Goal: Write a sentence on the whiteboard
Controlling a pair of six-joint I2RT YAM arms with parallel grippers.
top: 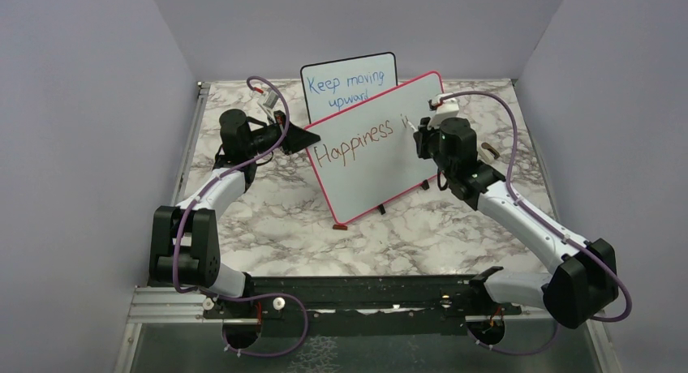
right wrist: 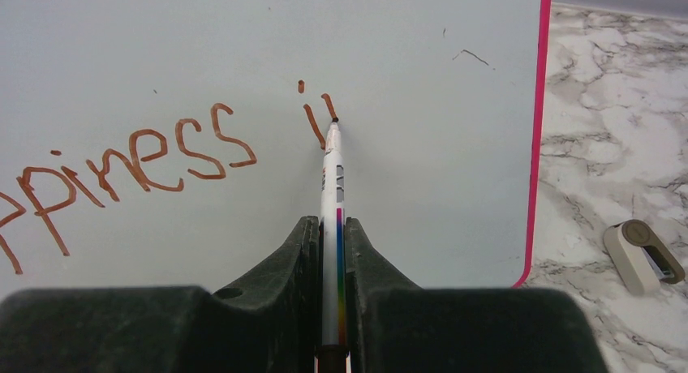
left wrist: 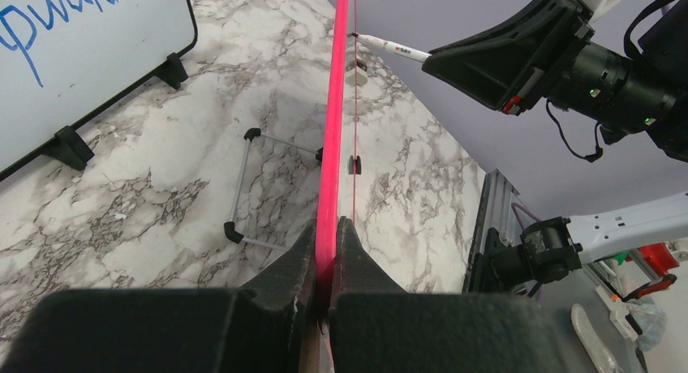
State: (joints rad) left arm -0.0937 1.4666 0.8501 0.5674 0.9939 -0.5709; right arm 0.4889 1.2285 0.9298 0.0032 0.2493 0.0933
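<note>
The pink-framed whiteboard (top: pixel 381 158) stands tilted at the table's middle. My left gripper (top: pixel 312 138) is shut on its left edge; the left wrist view shows the pink frame (left wrist: pixel 331 162) edge-on between the jaws. The sentence (top: pixel 357 142) reads "Happiness i" in brownish-red, with the start of one more stroke (right wrist: pixel 328 105). My right gripper (top: pixel 422 138) is shut on a white marker (right wrist: pixel 333 186) with a rainbow stripe. The marker's tip touches the board right after the "i" (right wrist: pixel 311 122).
A smaller black-framed board (top: pixel 349 85) with blue "Keep moving upward" stands behind the whiteboard. A beige stapler lies on the marble table right of the board. The whiteboard's wire stand (left wrist: pixel 243 186) rests behind it.
</note>
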